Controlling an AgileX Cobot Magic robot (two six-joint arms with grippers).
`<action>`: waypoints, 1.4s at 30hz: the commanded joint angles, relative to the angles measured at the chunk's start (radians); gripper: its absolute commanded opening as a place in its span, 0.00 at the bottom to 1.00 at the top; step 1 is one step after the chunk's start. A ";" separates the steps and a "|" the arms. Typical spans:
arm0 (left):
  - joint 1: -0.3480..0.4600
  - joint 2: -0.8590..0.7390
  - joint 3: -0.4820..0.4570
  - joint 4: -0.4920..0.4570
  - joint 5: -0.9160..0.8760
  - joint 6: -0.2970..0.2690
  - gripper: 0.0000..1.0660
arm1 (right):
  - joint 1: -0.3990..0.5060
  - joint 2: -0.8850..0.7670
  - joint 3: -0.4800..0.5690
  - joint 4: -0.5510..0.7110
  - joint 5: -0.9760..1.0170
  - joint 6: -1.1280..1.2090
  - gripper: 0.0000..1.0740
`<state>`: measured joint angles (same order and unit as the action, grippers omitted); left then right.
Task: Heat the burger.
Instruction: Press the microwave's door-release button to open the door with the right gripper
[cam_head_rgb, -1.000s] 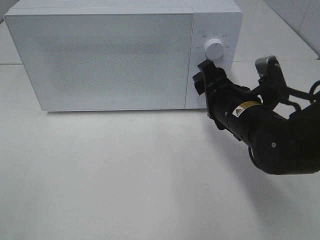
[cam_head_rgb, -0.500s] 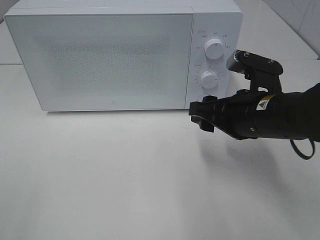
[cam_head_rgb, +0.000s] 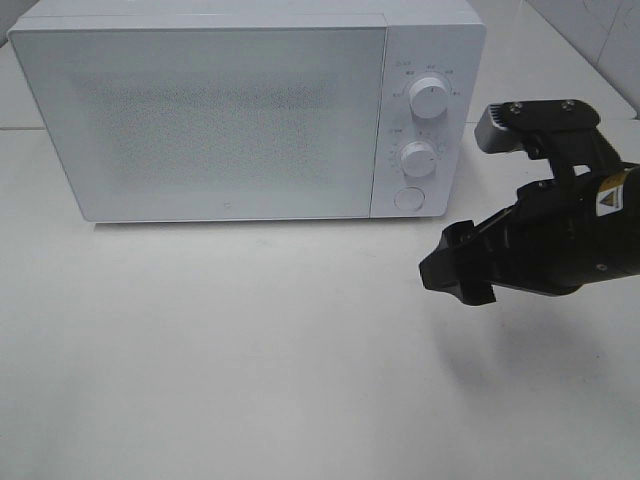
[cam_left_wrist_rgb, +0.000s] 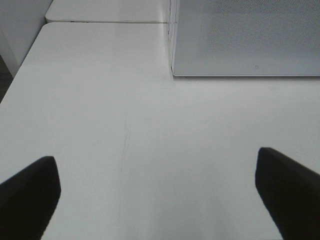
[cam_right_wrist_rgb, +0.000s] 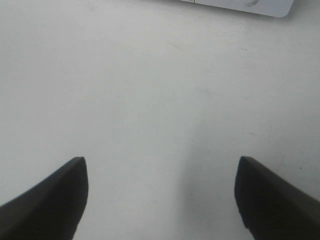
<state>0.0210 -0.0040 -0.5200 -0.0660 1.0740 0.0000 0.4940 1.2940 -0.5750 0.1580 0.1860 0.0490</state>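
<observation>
The burger is out of view in every frame. A white microwave (cam_head_rgb: 220, 120) stands at the back of the table with its door closed. My right gripper (cam_head_rgb: 455, 272) hovers over the white tabletop (cam_head_rgb: 250, 350), in front of and below the microwave's control panel, touching nothing. In the right wrist view the right gripper (cam_right_wrist_rgb: 160, 200) is open, its dark fingertips (cam_right_wrist_rgb: 47, 200) wide apart over bare table. The left gripper (cam_left_wrist_rgb: 157, 195) is also open and empty, facing the microwave's (cam_left_wrist_rgb: 245, 40) lower left corner from a distance. The exterior high view does not show the left arm.
The control panel carries an upper knob (cam_head_rgb: 429, 100), a lower knob (cam_head_rgb: 418, 158) and a round button (cam_head_rgb: 408, 199). A seam between two table sections (cam_left_wrist_rgb: 107, 21) runs beside the microwave. The table's left edge (cam_left_wrist_rgb: 20, 70) lies near the left arm.
My right gripper has pulled back from the microwave's control panel, swinging down and to the right over the table, and its fingers have spread a little wider. The microwave has not moved.
</observation>
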 joint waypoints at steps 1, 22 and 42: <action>0.001 -0.025 0.003 -0.006 -0.008 0.000 0.92 | -0.006 -0.099 -0.040 -0.032 0.202 -0.014 0.73; 0.001 -0.025 0.003 -0.006 -0.008 0.000 0.92 | -0.006 -0.565 -0.121 -0.173 0.755 -0.005 0.71; 0.001 -0.025 0.003 -0.006 -0.008 0.000 0.92 | -0.215 -1.129 -0.036 -0.333 0.873 0.074 0.71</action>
<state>0.0210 -0.0040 -0.5200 -0.0660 1.0740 0.0000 0.3270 0.2180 -0.6400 -0.1650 1.0690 0.1120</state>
